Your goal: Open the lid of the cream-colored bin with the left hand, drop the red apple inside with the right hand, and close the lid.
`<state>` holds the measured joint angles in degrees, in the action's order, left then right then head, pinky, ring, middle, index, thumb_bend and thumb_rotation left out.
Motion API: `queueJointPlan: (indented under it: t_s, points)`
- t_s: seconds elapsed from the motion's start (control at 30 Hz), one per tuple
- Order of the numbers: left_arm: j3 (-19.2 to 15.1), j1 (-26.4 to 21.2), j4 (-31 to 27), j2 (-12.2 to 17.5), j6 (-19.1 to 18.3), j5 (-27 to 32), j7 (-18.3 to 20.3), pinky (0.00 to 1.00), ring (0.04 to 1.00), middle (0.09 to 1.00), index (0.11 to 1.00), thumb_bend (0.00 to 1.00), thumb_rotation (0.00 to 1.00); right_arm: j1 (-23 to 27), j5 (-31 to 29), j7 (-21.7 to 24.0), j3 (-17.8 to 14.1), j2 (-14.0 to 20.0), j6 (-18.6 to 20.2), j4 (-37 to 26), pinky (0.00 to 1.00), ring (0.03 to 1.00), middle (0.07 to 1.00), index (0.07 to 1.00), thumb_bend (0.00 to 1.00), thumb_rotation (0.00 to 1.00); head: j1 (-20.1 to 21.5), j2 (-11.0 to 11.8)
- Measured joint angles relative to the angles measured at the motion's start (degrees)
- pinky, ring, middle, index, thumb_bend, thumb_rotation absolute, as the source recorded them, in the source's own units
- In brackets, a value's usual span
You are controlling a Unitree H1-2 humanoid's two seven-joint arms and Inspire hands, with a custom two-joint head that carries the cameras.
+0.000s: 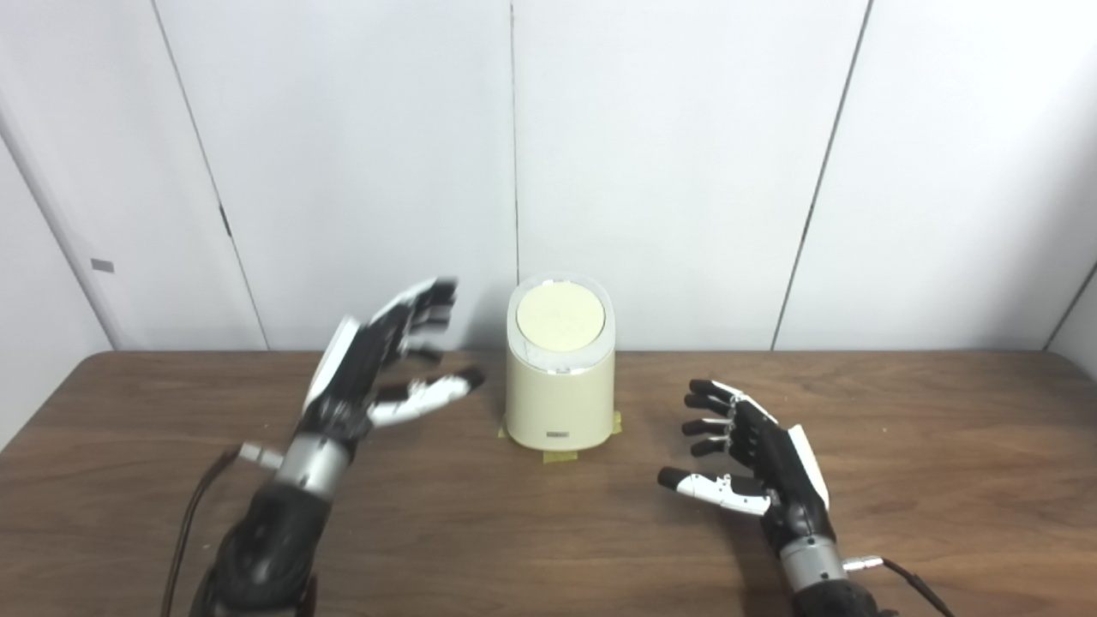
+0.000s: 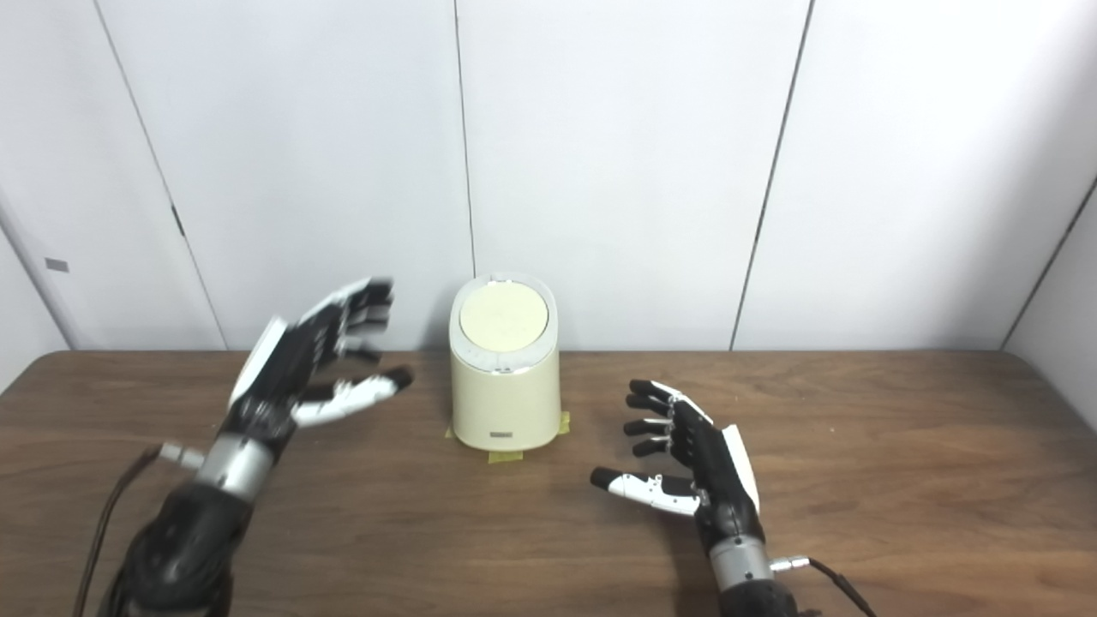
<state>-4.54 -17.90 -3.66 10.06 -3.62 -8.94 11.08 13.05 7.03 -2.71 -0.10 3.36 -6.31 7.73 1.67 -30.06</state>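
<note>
L hand (image 1: 377, 368) raised above the wooden table (image 1: 943, 446), left of the bin, fingers spread and thumb out toward it, grasping nothing, not touching bin. Cream-colored bin (image 1: 559, 403) upright at table centre, near the far edge by the white wall panels (image 1: 686, 171); round lid (image 1: 560, 317) down, flat on top. Yellow tape bits (image 1: 559, 455) under its base. R hand (image 1: 754, 454) low over table, right of and nearer than bin, fingers apart, empty. Red apple not visible in either view.
</note>
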Motion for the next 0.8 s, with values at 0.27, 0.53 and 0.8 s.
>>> queueJointPlan:
  t_s: [0.27,0.53,0.8]
  points:
    - [-0.34,7.24,4.15,0.02,4.96,5.26,-0.19,0.66,0.73,0.778,0.837,0.75,0.31,-0.79,-0.23,0.34,-0.11,-0.01,0.23,-1.97,0.53,0.634,0.749,0.757,0.82,0.21,0.0,0.09]
    - [-0.53,9.1,5.41,0.04,8.54,6.78,-1.54,0.67,0.738,0.778,0.829,0.77,0.29,-1.53,-0.94,0.34,-0.37,-0.01,0.19,-1.97,0.53,0.63,0.742,0.77,0.81,0.21,0.35,-0.09]
    - [0.53,9.63,5.98,-0.06,10.7,7.6,-1.76,0.66,0.743,0.781,0.819,0.77,0.27,-2.89,-2.79,0.6,-0.88,-0.05,1.24,-3.67,0.54,0.643,0.757,0.819,0.84,0.22,1.5,-0.62]
